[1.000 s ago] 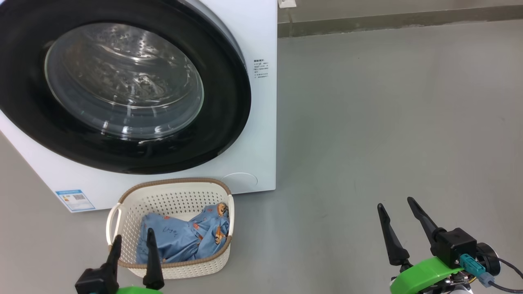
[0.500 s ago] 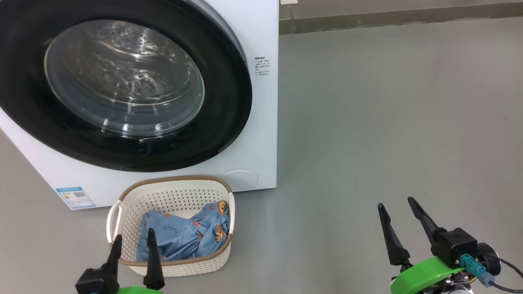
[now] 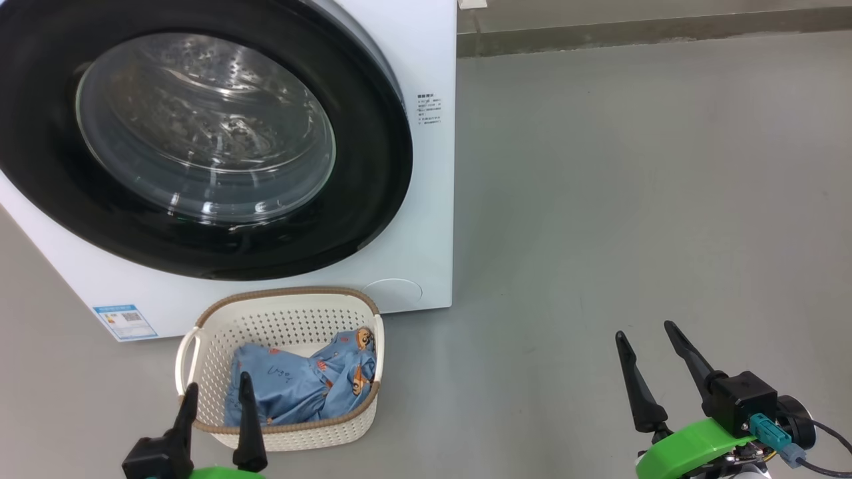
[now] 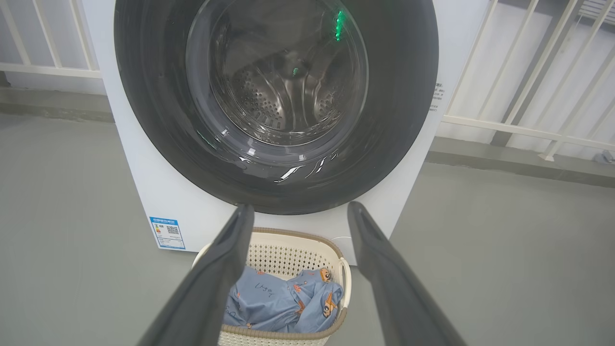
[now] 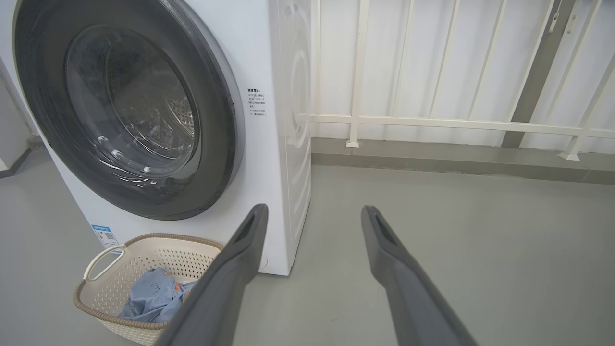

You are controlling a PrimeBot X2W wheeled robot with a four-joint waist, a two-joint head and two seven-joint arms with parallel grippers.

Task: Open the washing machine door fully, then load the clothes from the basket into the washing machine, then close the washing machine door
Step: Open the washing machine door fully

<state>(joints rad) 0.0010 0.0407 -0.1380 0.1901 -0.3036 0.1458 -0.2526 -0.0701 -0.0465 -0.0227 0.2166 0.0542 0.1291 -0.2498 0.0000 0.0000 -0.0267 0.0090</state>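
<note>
The white washing machine stands at the upper left, and its round black-rimmed door with the bulging glass window lies closed against the front. On the floor right in front of it sits the cream basket holding light-blue printed clothes. My left gripper hovers open at the basket's near edge, nothing between its fingers. Well to the right, over bare floor, my right gripper is open and empty. The left wrist view shows the door, basket and clothes beyond the spread left gripper. The right wrist view shows the machine, basket and the open right gripper.
Grey floor stretches to the right of the machine. A white railing above a low grey kerb runs behind it. A blue energy label is stuck low on the machine's front.
The head camera has shifted slightly, so the machine and basket sit a little differently in the picture. Both grippers stay put and open.
</note>
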